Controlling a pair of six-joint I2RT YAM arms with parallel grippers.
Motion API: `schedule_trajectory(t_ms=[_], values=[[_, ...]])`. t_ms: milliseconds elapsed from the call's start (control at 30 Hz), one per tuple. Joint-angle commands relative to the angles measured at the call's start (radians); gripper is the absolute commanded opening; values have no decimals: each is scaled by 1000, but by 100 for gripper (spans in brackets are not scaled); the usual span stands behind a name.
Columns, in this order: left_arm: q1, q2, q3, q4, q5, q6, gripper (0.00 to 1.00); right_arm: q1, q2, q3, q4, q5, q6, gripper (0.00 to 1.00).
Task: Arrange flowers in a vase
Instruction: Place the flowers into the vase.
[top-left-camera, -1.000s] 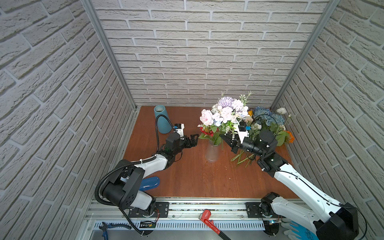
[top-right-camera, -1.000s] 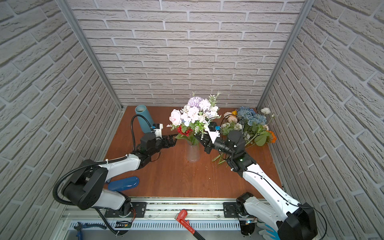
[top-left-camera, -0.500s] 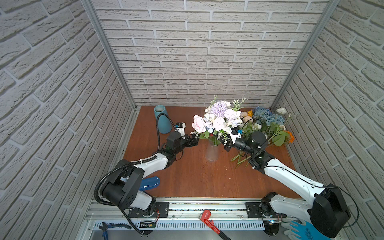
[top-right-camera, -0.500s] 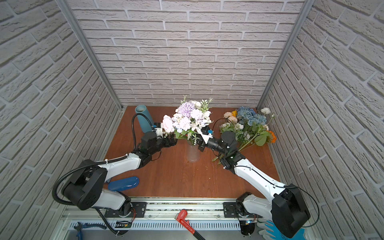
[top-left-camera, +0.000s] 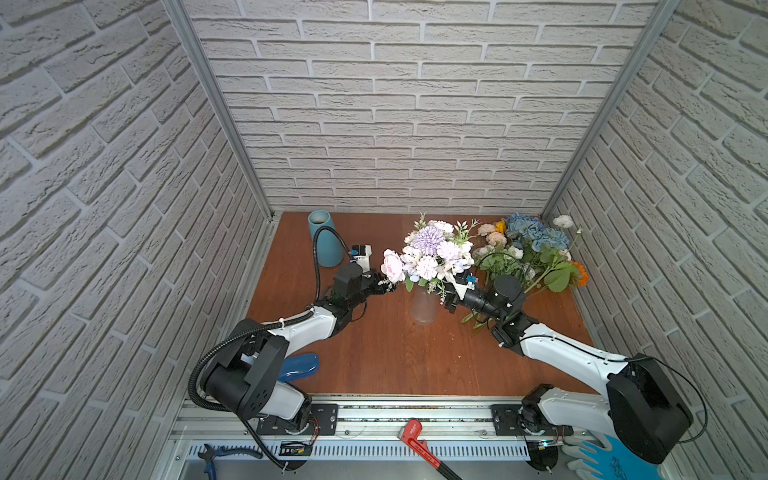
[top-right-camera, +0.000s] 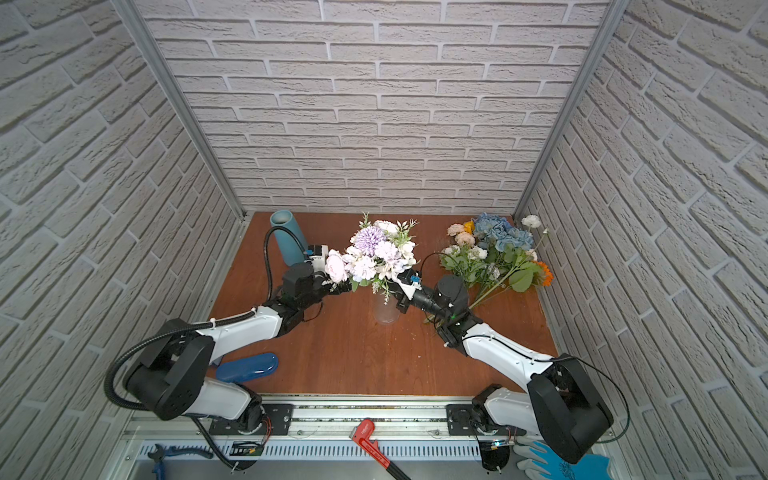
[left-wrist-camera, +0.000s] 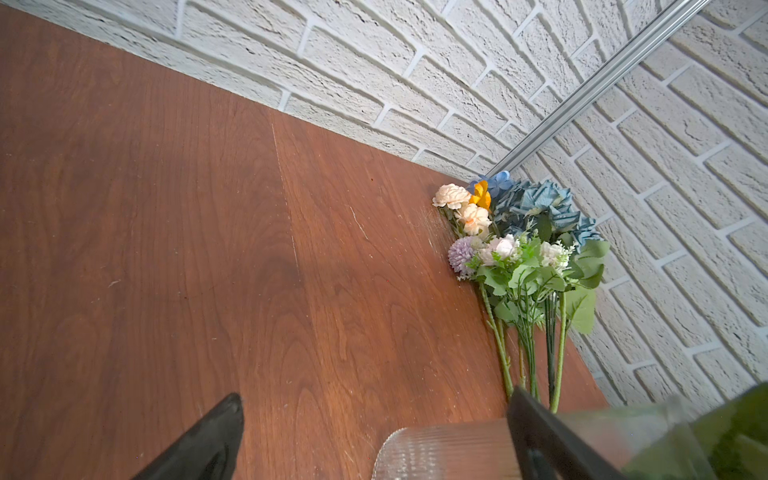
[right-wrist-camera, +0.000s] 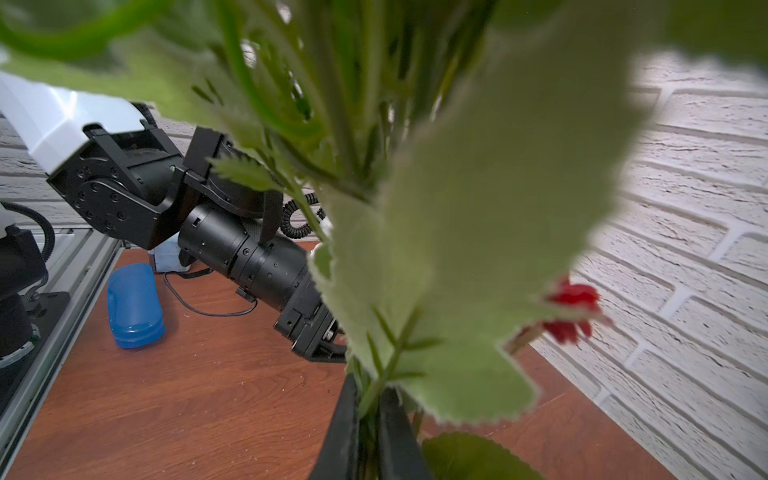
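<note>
A bunch of flowers (top-left-camera: 432, 253) (top-right-camera: 378, 253) with white, lilac and pink heads stands over the clear ribbed glass vase (top-left-camera: 423, 309) (top-right-camera: 386, 311) mid-table. My right gripper (top-left-camera: 451, 291) (right-wrist-camera: 370, 386) is shut on its green stems just above the vase mouth; leaves fill the right wrist view. How deep the stems reach into the vase I cannot tell. My left gripper (top-left-camera: 384, 286) (left-wrist-camera: 376, 395) is open beside the vase (left-wrist-camera: 444, 453), whose glass lies just beyond its fingertips (left-wrist-camera: 208, 440), close to one of them.
More flowers (top-left-camera: 528, 249) (left-wrist-camera: 523, 249) lie in a pile at the back right corner. A teal vase (top-left-camera: 325, 243) stands at the back left. A blue case (top-left-camera: 299, 365) lies near the left arm's base. A red wrench (top-left-camera: 419, 440) rests on the front rail.
My right arm has carried the bunch lower and a little leftward, over the vase's mouth. The left arm has hardly moved.
</note>
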Motion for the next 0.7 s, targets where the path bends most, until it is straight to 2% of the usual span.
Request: schedule_trajectory(t_ms=[0,233,300,367,567,667], values=[[-9,-2,26,21,-2,12,98,9,-34,-25,41,32,-22,8],[-15,-10,29,18,-2,11,98,9,-48,-32,-12,60,-18,32],[-15,-15,30,15,-3,12,98,9,-49,-31,-20,65,-14,44],[-16,-21,30,10,-5,14,98,9,-53,-29,-32,67,-11,48],[-17,-41,29,-2,-8,15,98,9,-103,-38,-76,87,2,50],[-18,-49,33,-11,-8,14,98,9,-141,-37,-121,96,11,45]])
